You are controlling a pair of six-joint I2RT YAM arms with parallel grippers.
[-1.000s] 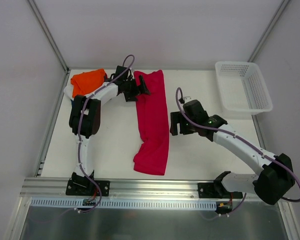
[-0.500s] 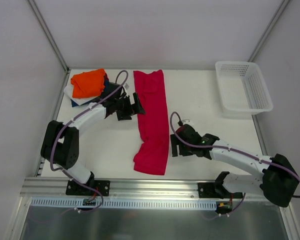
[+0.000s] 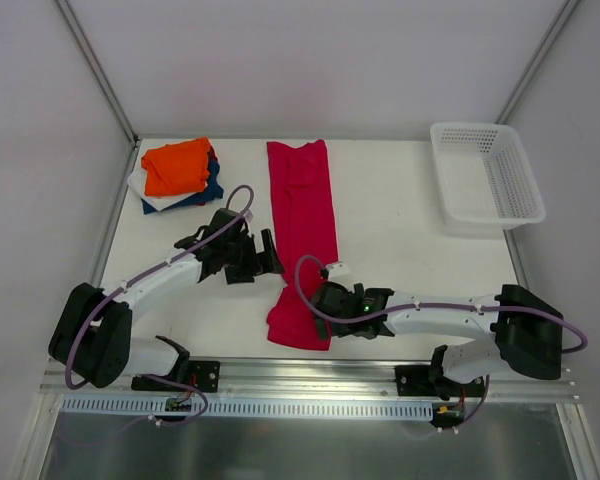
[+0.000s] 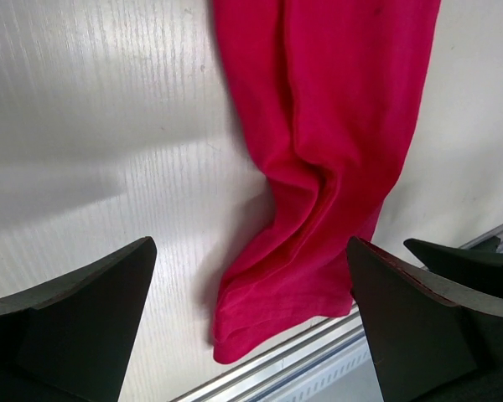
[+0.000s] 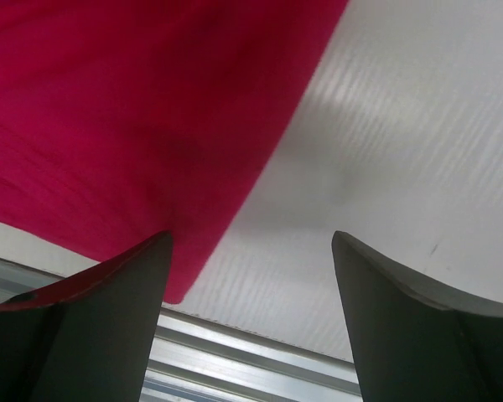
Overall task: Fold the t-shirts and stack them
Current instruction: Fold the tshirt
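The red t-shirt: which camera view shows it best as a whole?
The top external view. There the red t-shirt shows almost in full, a long strip from its far end to its near end. The left wrist view shows only the bunched near part; the right wrist view shows only a near corner.

This is a robotics lab test cell. Plain white wall panels (image 3: 310,60) set in aluminium struts (image 3: 93,65) box in a white table (image 3: 400,220). A left arm (image 3: 165,275) and a right arm (image 3: 440,308), both trailing cables, are bolted to an aluminium rail (image 3: 310,372) at its near edge.
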